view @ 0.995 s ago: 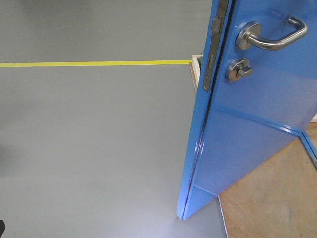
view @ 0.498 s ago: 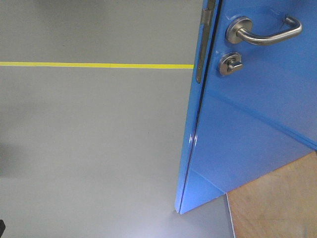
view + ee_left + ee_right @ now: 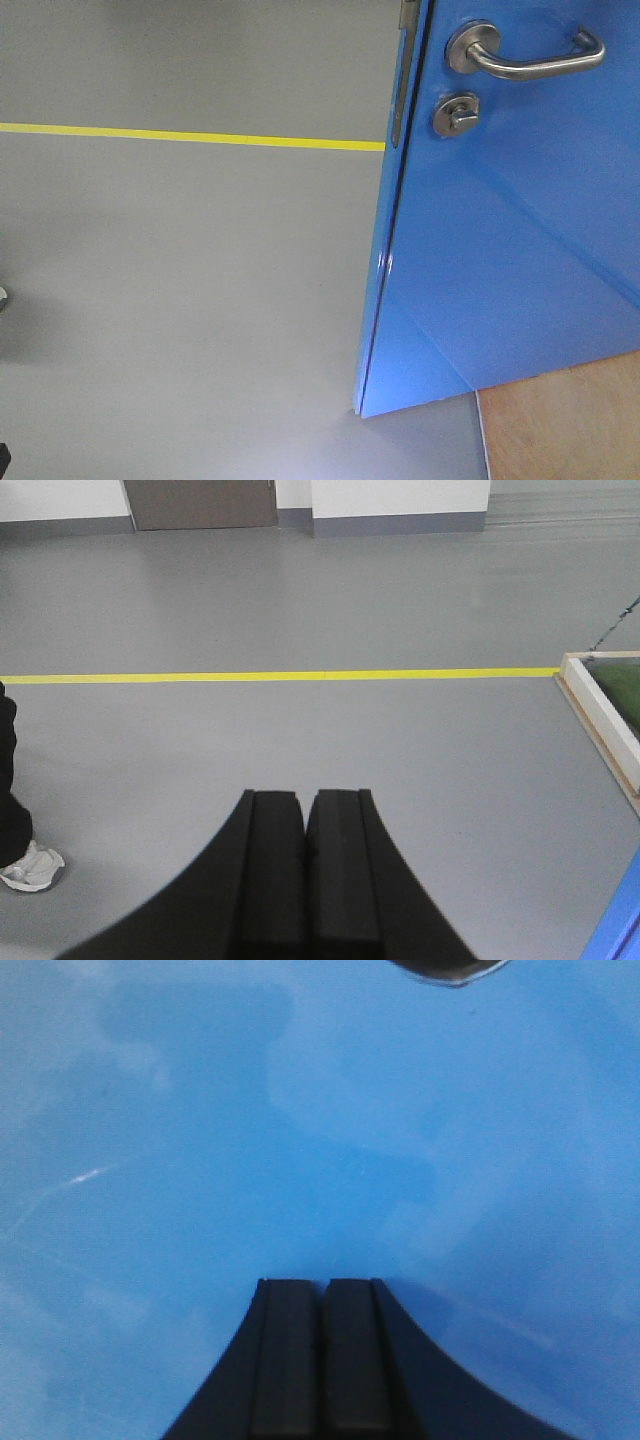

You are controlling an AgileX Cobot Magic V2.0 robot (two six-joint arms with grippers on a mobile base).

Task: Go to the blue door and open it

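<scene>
Both grippers are pressed together and carry nothing. My right gripper (image 3: 320,1285) points straight at the blue door (image 3: 250,1130), whose glossy panel fills its view, close ahead. My left gripper (image 3: 305,798) faces bare grey floor (image 3: 300,590) and a yellow line (image 3: 280,677). Front view shows the lever handle (image 3: 530,60) with the round lock (image 3: 455,113) below.

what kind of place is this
Probably an indoor lab or workshop test area: a plain grey floor marked with a yellow tape line, and a blue door that seems to stand on a wooden platform like a mock-up.
</scene>
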